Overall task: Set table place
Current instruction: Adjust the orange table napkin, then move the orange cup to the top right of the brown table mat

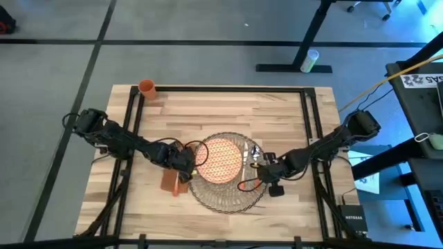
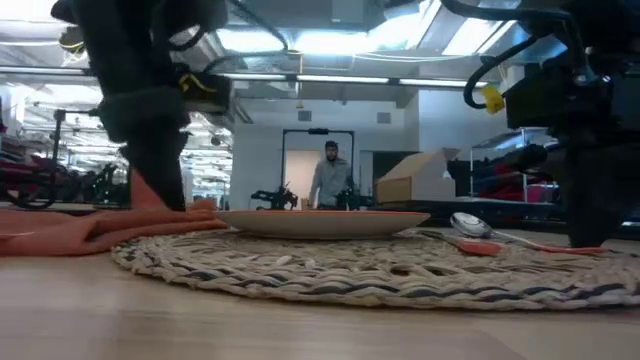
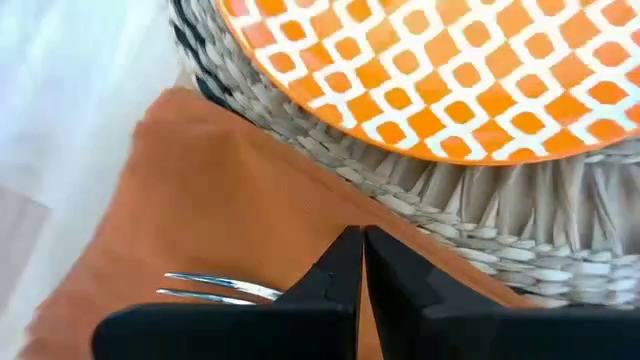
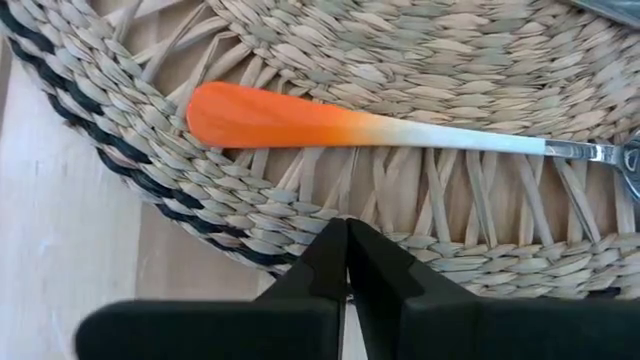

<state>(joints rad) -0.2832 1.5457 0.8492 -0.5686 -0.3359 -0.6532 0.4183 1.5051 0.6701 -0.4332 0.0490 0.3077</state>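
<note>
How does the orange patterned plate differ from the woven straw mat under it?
The plate is smaller than the mat, whose rim shows all round it. The plate has a smooth face with an orange and white lattice pattern; the mat is plain beige braided straw with an openwork rim and a dark line near the edge. The plate lies on the mat, the mat on the table. Both are round and lie flat.

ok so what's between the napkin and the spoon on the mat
The orange-patterned plate sits between them in the high view, centred on the woven mat; the napkin lies at its left edge and the spoon on its right.
</note>
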